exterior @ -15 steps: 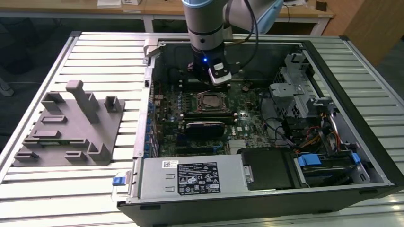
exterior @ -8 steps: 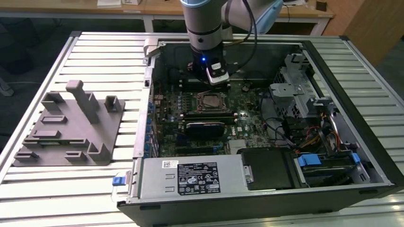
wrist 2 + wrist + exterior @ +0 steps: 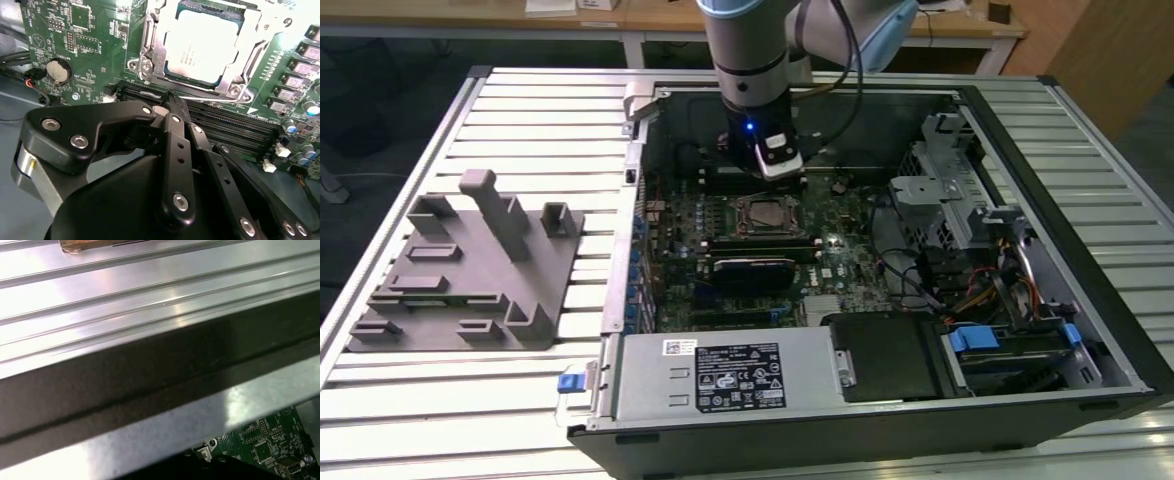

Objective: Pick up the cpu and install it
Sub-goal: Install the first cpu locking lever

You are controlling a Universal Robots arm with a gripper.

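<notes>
The cpu (image 3: 210, 47) lies flat in the socket (image 3: 150, 55) on the green motherboard (image 3: 60, 30), upper middle of the second wrist view, edges a bit skewed to the frame. Square, pale shiny metal lid, steel frame with screws around it. The black gripper (image 3: 170, 107) hangs just beside it, fingertips pressed together on nothing. The grey fixture block (image 3: 467, 270) sits left on the ribbed table (image 3: 400, 160).

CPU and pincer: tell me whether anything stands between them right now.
Nothing visible does. In the second wrist view the cpu lies in the metal socket frame on the motherboard, its top bare, and the pincer's black linkage sits beside that frame over the memory slots. In the exterior view the arm hangs above the open computer case.
</notes>
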